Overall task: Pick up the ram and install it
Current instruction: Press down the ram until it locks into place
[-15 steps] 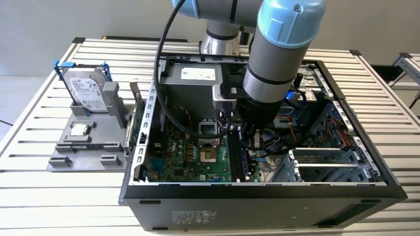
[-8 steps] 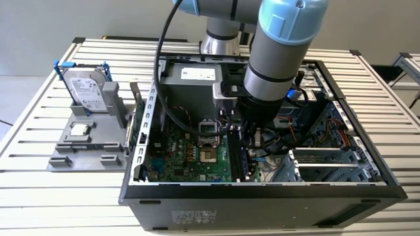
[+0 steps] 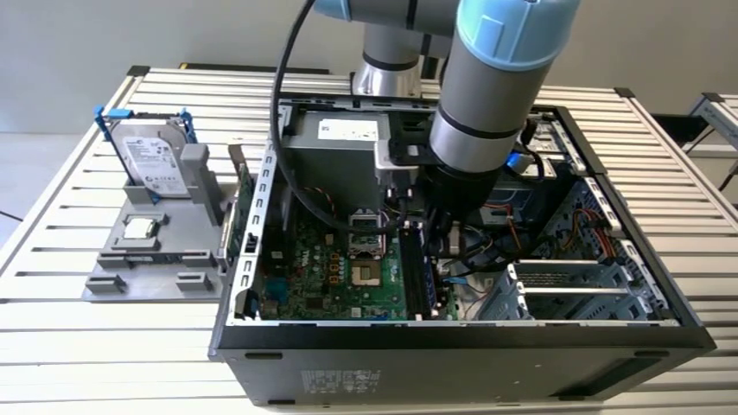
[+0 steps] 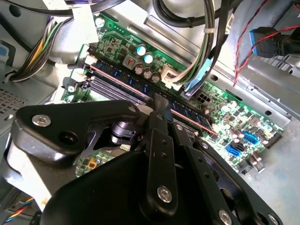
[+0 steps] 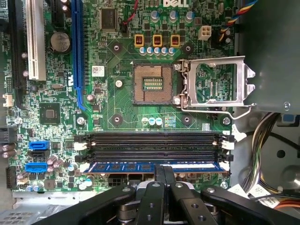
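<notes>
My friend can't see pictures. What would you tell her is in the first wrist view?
The gripper sits over the ram, which lies in the nearest of the long memory slots on a green motherboard. Above is an empty square processor socket with its metal cover flipped open.

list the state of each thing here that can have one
ram: seated in the memory slot nearest the end effector, lying along it
end effector: fingers together on the ram's edge
other memory slots: empty
processor socket: empty, retention frame swung open
computer case: side panel off, board exposed
hard drive: upright in the grey holder, outside the case
processor chip: lying flat on the holder
</notes>
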{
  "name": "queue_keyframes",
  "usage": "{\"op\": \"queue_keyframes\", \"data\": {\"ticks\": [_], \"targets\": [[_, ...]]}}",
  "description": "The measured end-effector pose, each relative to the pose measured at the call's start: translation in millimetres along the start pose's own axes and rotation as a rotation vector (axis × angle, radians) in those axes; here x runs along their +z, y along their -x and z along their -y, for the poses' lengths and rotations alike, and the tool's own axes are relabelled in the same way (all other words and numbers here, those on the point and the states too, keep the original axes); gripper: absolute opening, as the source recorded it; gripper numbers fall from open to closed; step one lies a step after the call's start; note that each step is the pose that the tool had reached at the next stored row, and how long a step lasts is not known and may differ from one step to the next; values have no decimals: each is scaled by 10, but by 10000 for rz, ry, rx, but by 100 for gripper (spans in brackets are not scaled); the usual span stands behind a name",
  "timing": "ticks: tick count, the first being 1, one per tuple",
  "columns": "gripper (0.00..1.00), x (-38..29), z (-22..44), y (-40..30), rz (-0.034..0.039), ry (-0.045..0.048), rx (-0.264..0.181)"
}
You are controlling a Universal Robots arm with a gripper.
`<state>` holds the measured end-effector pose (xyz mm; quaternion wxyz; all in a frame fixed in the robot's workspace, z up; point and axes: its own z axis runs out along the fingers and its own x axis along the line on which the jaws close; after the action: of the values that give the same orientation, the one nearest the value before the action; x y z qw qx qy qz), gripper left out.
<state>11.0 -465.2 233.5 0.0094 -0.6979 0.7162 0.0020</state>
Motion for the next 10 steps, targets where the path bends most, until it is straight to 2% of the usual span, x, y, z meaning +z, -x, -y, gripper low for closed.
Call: {"op": "queue_keyframes", "data": {"ticks": [10], "targets": [[0,-109,1,2,1,0,0]]}}
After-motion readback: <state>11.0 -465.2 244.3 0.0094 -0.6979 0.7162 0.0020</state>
